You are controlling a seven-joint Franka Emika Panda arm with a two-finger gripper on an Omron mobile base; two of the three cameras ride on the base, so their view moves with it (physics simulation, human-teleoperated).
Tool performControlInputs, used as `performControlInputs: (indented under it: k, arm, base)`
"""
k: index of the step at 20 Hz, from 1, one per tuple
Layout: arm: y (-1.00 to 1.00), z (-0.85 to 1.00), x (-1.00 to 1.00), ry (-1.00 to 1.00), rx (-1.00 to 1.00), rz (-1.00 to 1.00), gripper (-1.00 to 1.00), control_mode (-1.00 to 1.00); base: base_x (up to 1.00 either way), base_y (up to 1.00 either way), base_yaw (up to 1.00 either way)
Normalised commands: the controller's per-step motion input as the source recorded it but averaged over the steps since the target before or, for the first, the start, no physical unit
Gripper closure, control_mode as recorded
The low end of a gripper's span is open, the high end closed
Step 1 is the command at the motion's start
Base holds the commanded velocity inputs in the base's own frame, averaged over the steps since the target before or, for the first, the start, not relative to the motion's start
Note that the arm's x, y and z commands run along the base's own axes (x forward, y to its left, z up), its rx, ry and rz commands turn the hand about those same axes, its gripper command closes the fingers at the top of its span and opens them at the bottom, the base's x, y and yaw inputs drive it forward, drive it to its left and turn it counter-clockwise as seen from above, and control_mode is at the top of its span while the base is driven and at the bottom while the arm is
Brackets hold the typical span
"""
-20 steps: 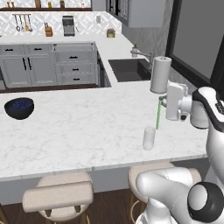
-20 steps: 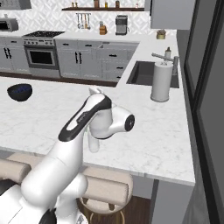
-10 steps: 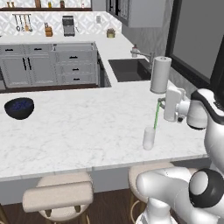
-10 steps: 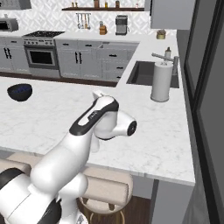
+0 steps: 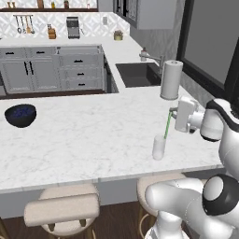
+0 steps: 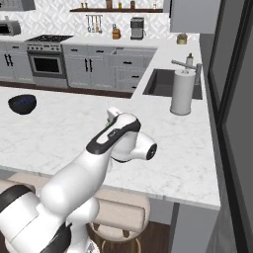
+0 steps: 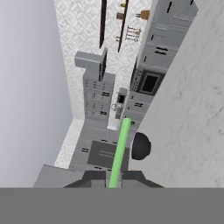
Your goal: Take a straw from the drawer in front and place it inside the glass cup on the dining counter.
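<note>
A thin light-green straw [image 5: 167, 125] hangs nearly upright in my gripper [image 5: 173, 111], which is shut on its upper part. Its lower end reaches the mouth of the small clear glass cup [image 5: 158, 147], at the rim's right side. The cup stands near the front edge of the white marble dining counter [image 5: 93, 135]. In the hand view the straw [image 7: 120, 153] runs up from between the dark fingertips [image 7: 94, 177]. In the right base view my own arm hides the cup, and a sliver of the straw [image 6: 107, 124] peeks out by the hand. The drawer is out of view.
A white paper towel roll [image 5: 171, 79] stands behind the cup, near the sink [image 5: 135, 74]. A dark bowl [image 5: 20, 115] sits far left on the counter. Beige stools [image 5: 63, 210] line the front edge. Grey cabinets run along the back wall.
My hand has come down and slightly left with the straw, bringing the straw's lower end down to the cup's mouth. The cup has not moved.
</note>
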Motion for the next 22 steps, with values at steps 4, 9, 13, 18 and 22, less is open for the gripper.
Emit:
performControlInputs:
  k: [4,9,13,18,22]
  arm:
    - [0.00,-0.03,0.13,-0.06,0.00,0.00,1.00,-1.00]
    - [0.00,0.00,0.08,-0.05,0.00,0.00,1.00,-1.00]
    - [0.00,-0.03,0.00,-0.02,0.00,0.00,1.00,-1.00]
    - [0.08,-0.02,0.00,-0.01,0.00,0.00,1.00,-1.00]
    - [0.14,-0.13,0.00,0.00,0.00,-0.01,1.00,-1.00]
  base:
    - [0.00,0.00,0.00]
    - [0.00,0.00,0.00]
    - [0.00,0.00,0.00]
    - [0.00,0.00,0.00]
    - [0.00,0.00,0.00]
